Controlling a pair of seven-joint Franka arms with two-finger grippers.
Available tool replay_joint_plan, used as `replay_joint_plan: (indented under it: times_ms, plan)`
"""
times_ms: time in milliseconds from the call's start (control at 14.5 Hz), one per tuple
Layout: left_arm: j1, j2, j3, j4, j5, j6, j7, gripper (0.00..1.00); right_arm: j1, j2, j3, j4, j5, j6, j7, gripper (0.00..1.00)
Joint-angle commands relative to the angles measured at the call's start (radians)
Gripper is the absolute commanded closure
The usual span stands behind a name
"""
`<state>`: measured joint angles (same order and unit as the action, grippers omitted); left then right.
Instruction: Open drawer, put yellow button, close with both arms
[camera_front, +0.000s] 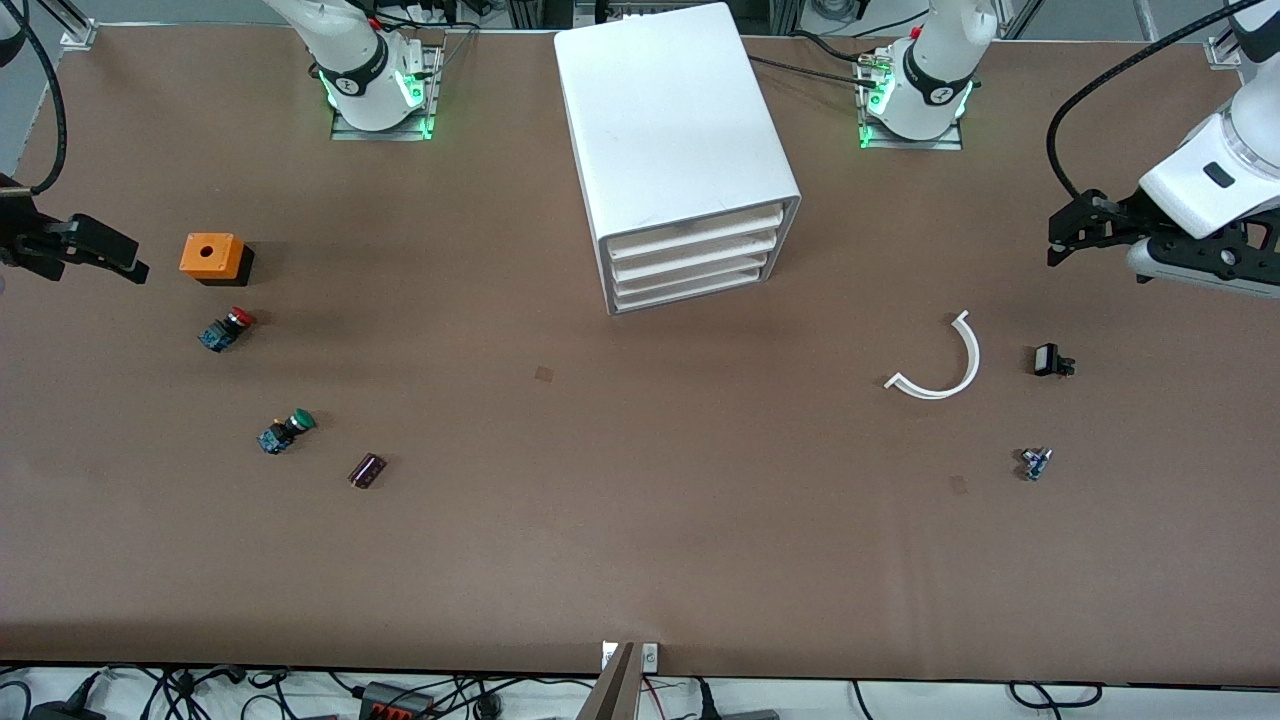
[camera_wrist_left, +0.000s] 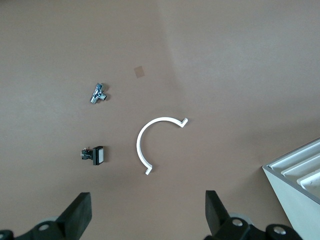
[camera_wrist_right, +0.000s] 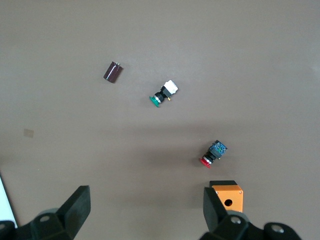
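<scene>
Over the brown table (camera_front: 640, 540), both grippers hang with jaws released, cabinet (camera_front: 672, 130) between.

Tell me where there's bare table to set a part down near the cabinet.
Widest bare patch: in front of the cabinet, between the capacitor and the white curved piece. Crowded at the right arm's end: orange box, red button, green button. Both grippers, left and right, hang with jaws open over the table ends.
</scene>
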<state>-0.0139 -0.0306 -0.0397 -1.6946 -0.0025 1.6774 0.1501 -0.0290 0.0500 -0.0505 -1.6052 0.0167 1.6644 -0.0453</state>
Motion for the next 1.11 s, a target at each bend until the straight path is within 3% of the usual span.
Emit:
replay_joint_plan:
  times_ms: [0, 1037]
  plan:
    - [-0.008, -0.008, -0.006, 0.016, 0.003, -0.025, 0.019, 0.0, -0.002, -0.018, 0.004, -0.007, -0.009, 0.0, -0.015, 0.0]
    - [0.0, 0.003, -0.002, 0.038, -0.017, -0.061, -0.123, 0.0, 0.001, -0.019, 0.003, -0.021, -0.014, -0.032, 0.001, 0.0]
